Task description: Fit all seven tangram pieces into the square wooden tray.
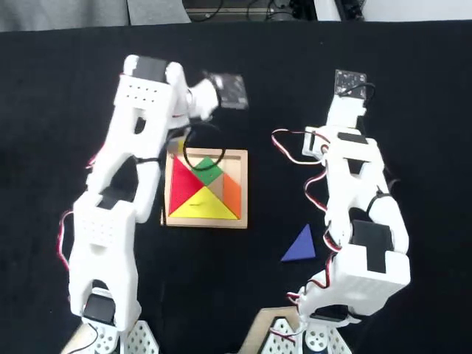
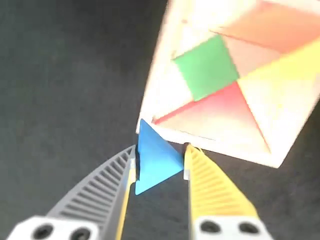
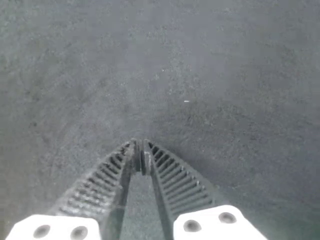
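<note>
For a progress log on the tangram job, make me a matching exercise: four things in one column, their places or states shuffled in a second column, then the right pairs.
Column one:
1. light blue triangle
2. dark blue triangle
3. green square
4. right gripper

Column two:
A. lying in the wooden tray
B. shut on nothing, over the black table
C. clamped in the left gripper
D. loose on the table, outside the tray

Pairs: 1-C, 2-D, 3-A, 4-B.
</note>
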### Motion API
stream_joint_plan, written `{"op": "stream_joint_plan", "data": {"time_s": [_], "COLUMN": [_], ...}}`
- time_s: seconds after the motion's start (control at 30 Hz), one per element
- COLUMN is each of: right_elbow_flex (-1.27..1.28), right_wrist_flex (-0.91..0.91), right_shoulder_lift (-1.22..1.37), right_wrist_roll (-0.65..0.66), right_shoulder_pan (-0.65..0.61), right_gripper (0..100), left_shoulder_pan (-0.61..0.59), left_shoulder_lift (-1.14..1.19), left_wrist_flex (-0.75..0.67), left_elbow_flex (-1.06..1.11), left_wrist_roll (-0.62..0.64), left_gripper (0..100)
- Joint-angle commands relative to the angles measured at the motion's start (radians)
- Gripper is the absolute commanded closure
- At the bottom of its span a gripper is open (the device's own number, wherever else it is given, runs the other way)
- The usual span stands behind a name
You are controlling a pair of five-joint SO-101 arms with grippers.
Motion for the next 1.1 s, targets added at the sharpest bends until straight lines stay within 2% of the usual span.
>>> {"op": "stream_joint_plan", "data": {"time_s": [0.0, 0.23, 0.6, 0.67, 0.83, 1.07], "right_elbow_flex": [-0.067, -0.081, -0.081, -0.081, -0.081, -0.081], "right_wrist_flex": [-0.018, -0.012, -0.012, -0.012, -0.011, -0.011], "right_shoulder_lift": [-0.013, -0.013, -0.012, -0.012, -0.008, -0.008], "right_wrist_roll": [0.003, 0.003, 0.003, 0.003, 0.005, 0.006], "right_shoulder_pan": [0.018, 0.014, 0.011, 0.009, 0.009, 0.009], "right_gripper": [98.6, 98.6, 98.6, 98.6, 98.6, 98.6], "left_shoulder_pan": [0.028, 0.053, 0.068, 0.068, 0.067, 0.067], "left_shoulder_lift": [0.057, 0.184, 0.218, 0.218, 0.219, 0.219], "left_wrist_flex": [-0.014, -0.028, -0.029, -0.029, -0.029, -0.035], "left_elbow_flex": [-0.028, -0.125, -0.166, -0.162, -0.162, -0.168], "left_wrist_roll": [-0.117, -0.121, -0.123, -0.118, -0.117, -0.117], "left_gripper": [91, 91, 91, 89, 75, 76]}}
